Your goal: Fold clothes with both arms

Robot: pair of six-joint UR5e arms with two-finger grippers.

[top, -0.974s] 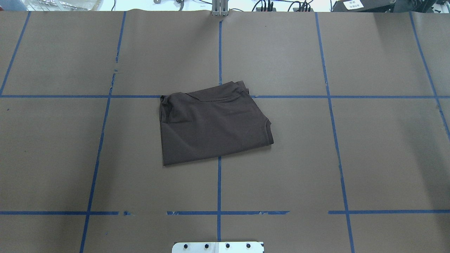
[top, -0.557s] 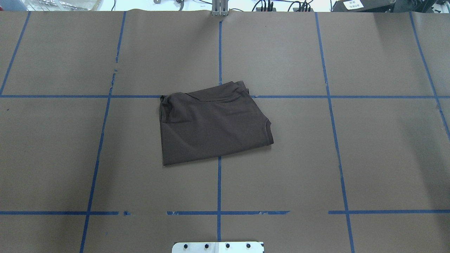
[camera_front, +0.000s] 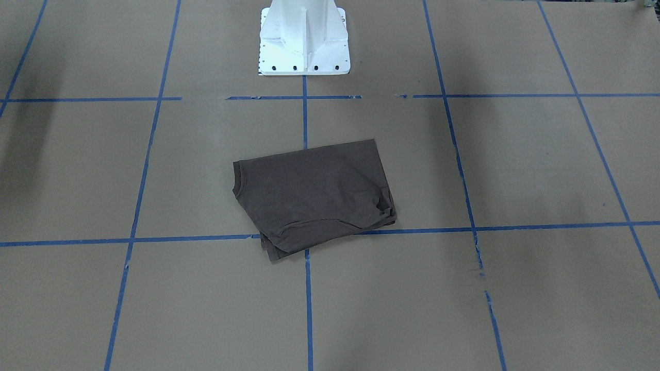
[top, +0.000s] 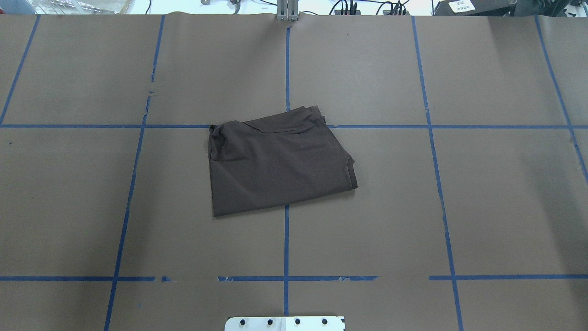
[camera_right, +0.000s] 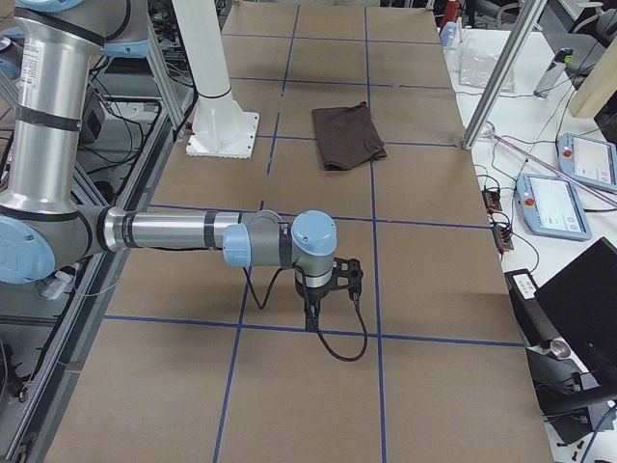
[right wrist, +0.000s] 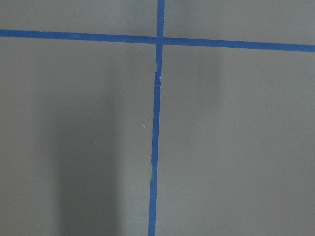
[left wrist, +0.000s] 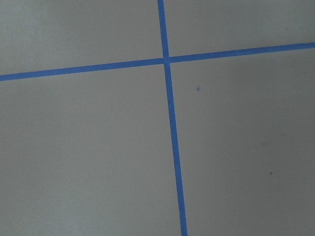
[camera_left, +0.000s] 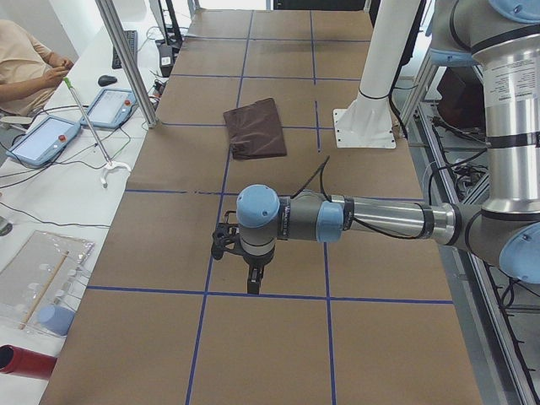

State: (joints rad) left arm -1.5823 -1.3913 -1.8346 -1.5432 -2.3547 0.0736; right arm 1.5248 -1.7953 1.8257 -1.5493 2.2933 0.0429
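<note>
Dark brown folded cotton T-shirt (top: 275,165) flat on brown paper-covered desk (top: 459,207): prob. soft, light, limp; pinch edge corners. Left hand (camera_left: 253,287), right hand (camera_right: 310,318) well apart from it; open/closed can't tell.

I work in a robotics lab. My table (top: 367,69) is papered brown, gridded with blue tape (top: 285,243); teach pendants (camera_right: 586,159) (two of them) lie on the far bench (camera_right: 525,135).

One T-shirt (top: 275,165); two arms: left arm (camera_left: 388,221), right arm (camera_right: 164,231); one white pedestal (camera_front: 303,36).
</note>
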